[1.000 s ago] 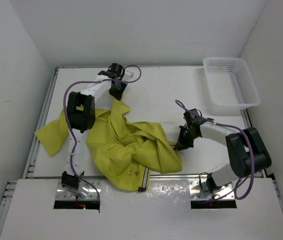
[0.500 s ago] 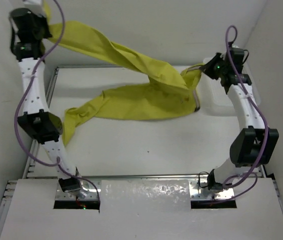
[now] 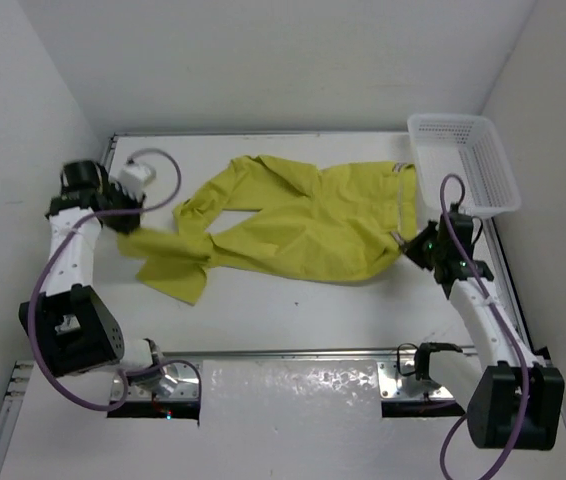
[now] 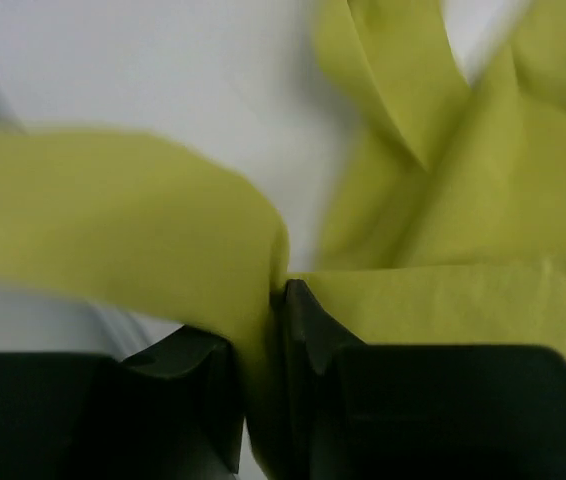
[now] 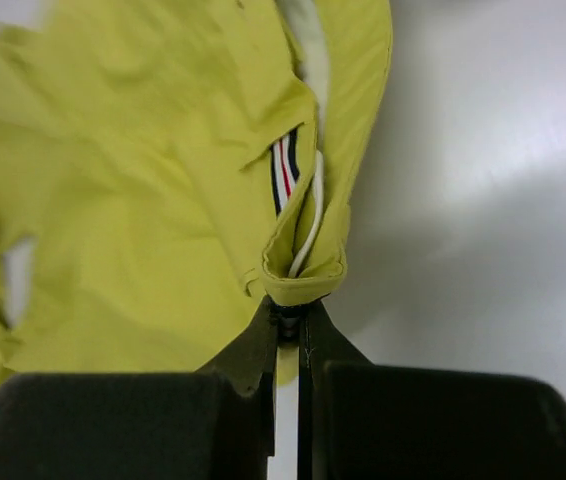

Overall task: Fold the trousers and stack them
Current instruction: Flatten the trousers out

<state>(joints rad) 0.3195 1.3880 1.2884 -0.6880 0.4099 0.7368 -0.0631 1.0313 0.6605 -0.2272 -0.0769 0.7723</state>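
Zero folds done so far, as far as I can tell. The trousers (image 3: 303,225) are lying opened out on the counter (image 3: 293,295), taking up most of the middle and far part of it. The waistband (image 3: 406,195) is at the right end just beside the white mesh basket (image 3: 508,195), and the two legs run off to the left.

The left fingers (image 3: 128,222) are letting go of the end of the nearer leg, over at the left edge. In the left wrist view you can see yellow cloth loose between them, a bit blurry but with a small gap. The right fingers (image 3: 410,243) are pinched tight on the near corner of the waistband, and the right wrist view shows the rolled edge with the striped trim (image 5: 283,170) sitting right above the tips.

So I'd call this the spread-it-flat stage, not the folding stage. The body of the trousers looks fairly smooth, but the legs are messy: they sit at an angle to each other, the far one has a twist near its end, and the near one bunches up where it's being let go.

What's left is basically everything: line up the legs, fold them over each other, fold lengthwise toward the waistband, then put the bundle where it gets stacked. Can't tell where that spot is meant to be
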